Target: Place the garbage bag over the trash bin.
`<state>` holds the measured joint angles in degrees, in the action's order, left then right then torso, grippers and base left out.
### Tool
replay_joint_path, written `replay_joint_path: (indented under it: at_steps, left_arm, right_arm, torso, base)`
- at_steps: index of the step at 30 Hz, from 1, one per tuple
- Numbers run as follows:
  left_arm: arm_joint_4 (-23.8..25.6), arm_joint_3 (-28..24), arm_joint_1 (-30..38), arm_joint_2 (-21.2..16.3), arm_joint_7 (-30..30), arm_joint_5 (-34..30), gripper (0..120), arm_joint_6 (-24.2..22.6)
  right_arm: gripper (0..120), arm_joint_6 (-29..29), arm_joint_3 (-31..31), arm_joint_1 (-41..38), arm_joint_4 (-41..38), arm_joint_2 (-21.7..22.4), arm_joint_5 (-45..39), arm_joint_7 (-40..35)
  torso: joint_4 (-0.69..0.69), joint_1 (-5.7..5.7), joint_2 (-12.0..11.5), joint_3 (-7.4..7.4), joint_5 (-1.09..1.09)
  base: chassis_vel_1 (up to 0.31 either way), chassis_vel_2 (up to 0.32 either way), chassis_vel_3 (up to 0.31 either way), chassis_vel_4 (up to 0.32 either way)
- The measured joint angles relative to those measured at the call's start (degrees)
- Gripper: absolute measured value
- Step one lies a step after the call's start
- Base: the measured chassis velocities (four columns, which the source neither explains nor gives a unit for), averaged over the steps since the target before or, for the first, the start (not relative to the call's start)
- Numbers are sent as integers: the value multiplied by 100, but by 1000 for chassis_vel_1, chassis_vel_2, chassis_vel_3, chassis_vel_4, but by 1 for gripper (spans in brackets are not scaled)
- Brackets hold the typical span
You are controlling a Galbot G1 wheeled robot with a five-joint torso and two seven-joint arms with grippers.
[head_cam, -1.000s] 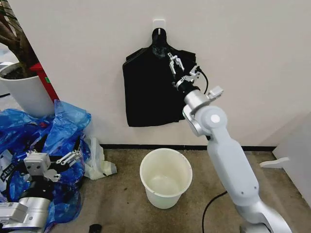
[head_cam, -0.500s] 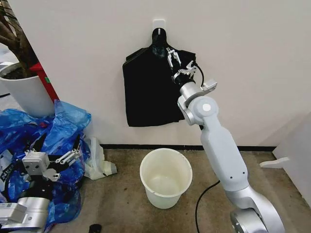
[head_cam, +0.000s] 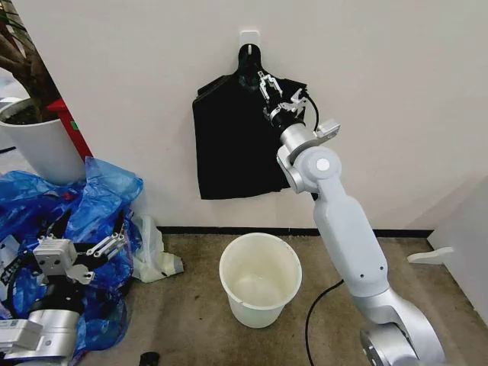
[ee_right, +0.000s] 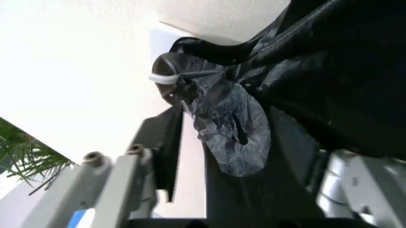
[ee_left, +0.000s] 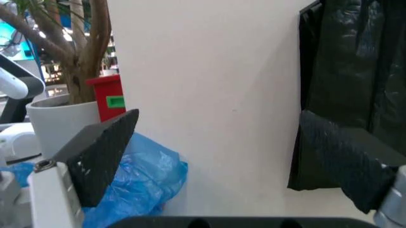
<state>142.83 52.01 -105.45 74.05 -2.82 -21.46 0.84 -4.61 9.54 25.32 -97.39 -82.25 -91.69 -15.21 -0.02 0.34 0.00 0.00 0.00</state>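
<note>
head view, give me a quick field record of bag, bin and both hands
bags: black bundle hanging from a wall hook, flat against the wall
bin: upright on the floor below the bundle, no liner
right hand: raised to the bundle's top near the neck, fingers closing, nothing gripped
left hand: low at the robot's left, open, over the blue bags
task state: no bag pulled free
</note>
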Motion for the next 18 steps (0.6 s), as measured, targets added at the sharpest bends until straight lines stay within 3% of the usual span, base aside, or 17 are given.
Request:
replay_joint_path:
  at_steps: [4, 7, 13, 18]
  left_arm:
    - [0, 3, 16, -3, -6, -35, 100, 0]
    - [1, 3, 26, -3, -13, -57, 100, -2]
    - [12, 9, 24, 0, -14, -65, 100, -2]
    - [35, 12, 27, -2, -14, -72, 100, -2]
  right_arm:
    - [35, -6, -22, -16, -2, 8, 4, 2]
    - [21, -17, -64, -49, -3, 23, 15, 2]
    - [14, -40, -126, -73, -24, 62, 50, 15]
    - [0, -39, -178, -118, -29, 73, 95, 17]
  torso:
    - [0, 0, 0, 0, 0]
    - [1, 0, 0, 0, 0]
    - [0, 0, 0, 0, 0]
    - [0, 0, 0, 0, 0]
  base:
    - [0, 0, 0, 0]
    - [0, 0, 0, 0]
    - [0, 0, 0, 0]
    - [0, 0, 0, 0]
